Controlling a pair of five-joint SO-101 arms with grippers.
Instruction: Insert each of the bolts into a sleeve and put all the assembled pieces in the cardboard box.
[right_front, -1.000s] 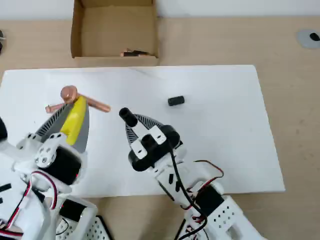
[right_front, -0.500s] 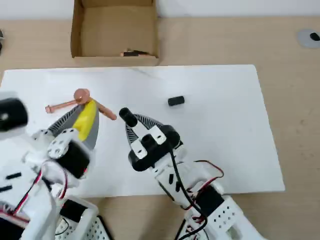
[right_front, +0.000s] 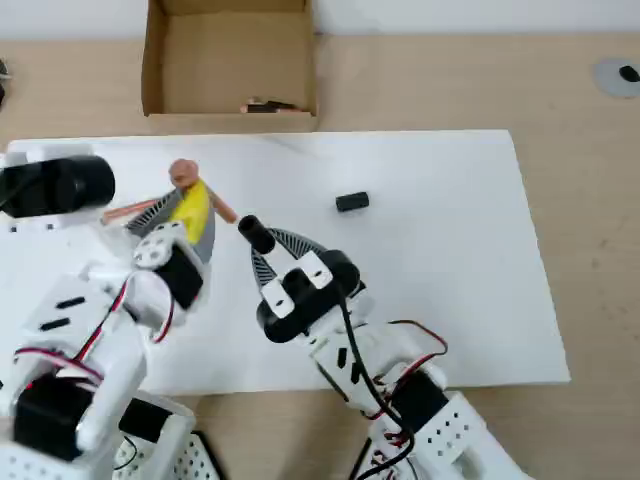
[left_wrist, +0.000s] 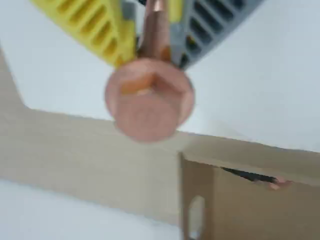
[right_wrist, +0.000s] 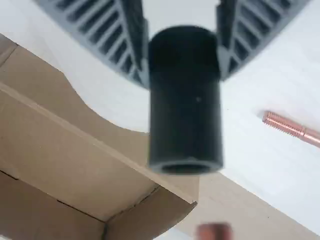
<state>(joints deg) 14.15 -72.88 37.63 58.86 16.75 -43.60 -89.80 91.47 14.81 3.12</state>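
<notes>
Wooden table (right_front: 580, 120) with a white board (right_front: 440, 280) laid over it, and at the far edge the box (right_front: 150, 70) already has one finished piece (right_front: 268, 105) lying against its near wall, so that's one delivered; the second pairing is shaping up: left gripper (right_front: 186, 195) has its fingers clamped on a bolt (right_front: 183, 172), shaft pinched, head sticking out beyond the tips toward the box; right gripper (right_front: 266, 248), just beside it over the middle of the board, is closed around a sleeve (right_front: 255, 234), open end out front; bolt and sleeve are near but apart, nothing slid in yet, so I'd call this the line-up before insertion; left to do, by my reckoning: mate this pair, drop it in the box, then deal with the spare sleeve (right_front: 352, 202) lying alone off to the right on the board, and what looks like one loose bolt (right_front: 125, 212), on the left side of the left gripper; roughly a third done at best.
</notes>
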